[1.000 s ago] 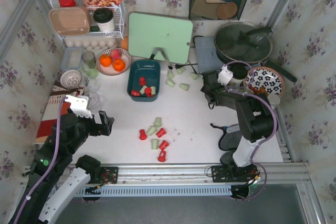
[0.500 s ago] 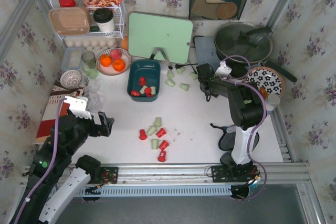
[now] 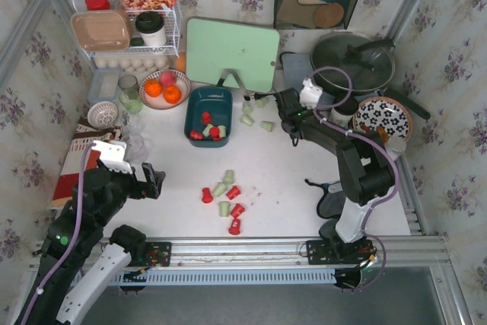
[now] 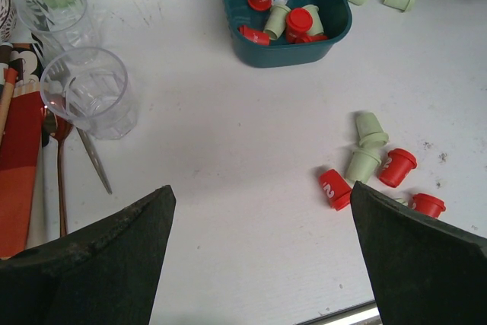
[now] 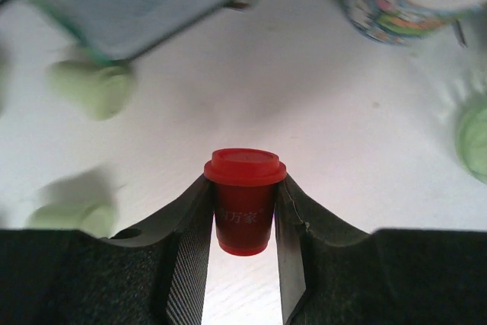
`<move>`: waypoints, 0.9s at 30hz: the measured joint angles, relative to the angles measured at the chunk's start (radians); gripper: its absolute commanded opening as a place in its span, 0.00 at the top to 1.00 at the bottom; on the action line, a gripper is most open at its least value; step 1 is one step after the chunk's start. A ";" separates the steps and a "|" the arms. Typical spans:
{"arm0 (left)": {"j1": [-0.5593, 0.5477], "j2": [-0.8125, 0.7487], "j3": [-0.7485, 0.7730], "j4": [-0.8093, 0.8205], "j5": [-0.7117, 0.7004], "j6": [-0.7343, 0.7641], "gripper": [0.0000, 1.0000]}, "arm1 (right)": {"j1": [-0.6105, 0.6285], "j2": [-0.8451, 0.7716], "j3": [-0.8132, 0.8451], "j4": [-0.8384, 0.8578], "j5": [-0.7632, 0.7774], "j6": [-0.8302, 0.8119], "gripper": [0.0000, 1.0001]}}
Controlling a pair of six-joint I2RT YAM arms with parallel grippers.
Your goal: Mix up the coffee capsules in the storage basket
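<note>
The left arm sits folded near its base, the left gripper (image 3: 154, 178) with jaws spread wide. The right arm stretches far forward, its right gripper (image 5: 243, 197) pinching a red capsule (image 5: 244, 180).

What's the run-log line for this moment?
left gripper: open, empty | right gripper: shut on red capsule | storage basket: holds red and green capsules

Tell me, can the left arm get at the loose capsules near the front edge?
Probably yes: the left gripper is open, and only bare table lies between it and the loose capsules.
</note>
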 measured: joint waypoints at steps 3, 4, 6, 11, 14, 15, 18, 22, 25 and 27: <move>0.000 0.000 0.000 0.000 0.000 0.000 0.01 | 0.080 -0.043 0.033 0.050 -0.003 -0.077 0.75; 0.000 0.000 0.000 0.000 0.000 0.000 0.01 | 0.113 -0.050 0.052 0.073 -0.007 -0.100 0.74; 0.000 0.000 0.000 0.000 0.000 0.000 0.01 | 0.185 -0.050 0.101 0.126 -0.031 -0.147 0.72; 0.000 0.000 -0.001 0.000 -0.001 0.000 0.01 | 0.297 0.021 0.238 0.258 -0.176 -0.244 0.67; 0.000 -0.001 -0.001 0.000 -0.002 0.000 0.01 | 0.338 0.108 0.332 0.320 -0.266 -0.288 0.61; 0.000 -0.002 -0.001 0.000 -0.003 0.000 0.01 | 0.346 0.140 0.361 0.336 -0.302 -0.296 0.59; 0.000 -0.003 -0.001 0.000 -0.008 0.000 0.01 | 0.361 0.220 0.426 0.355 -0.394 -0.314 0.56; 0.000 -0.005 -0.001 0.000 -0.010 0.000 0.01 | 0.357 0.309 0.484 0.357 -0.463 -0.312 0.49; 0.000 -0.005 -0.002 0.000 -0.013 0.000 0.01 | 0.356 0.346 0.494 0.348 -0.486 -0.308 0.37; 0.000 -0.005 -0.003 0.000 -0.014 0.000 0.01 | 0.357 0.356 0.491 0.332 -0.500 -0.307 0.28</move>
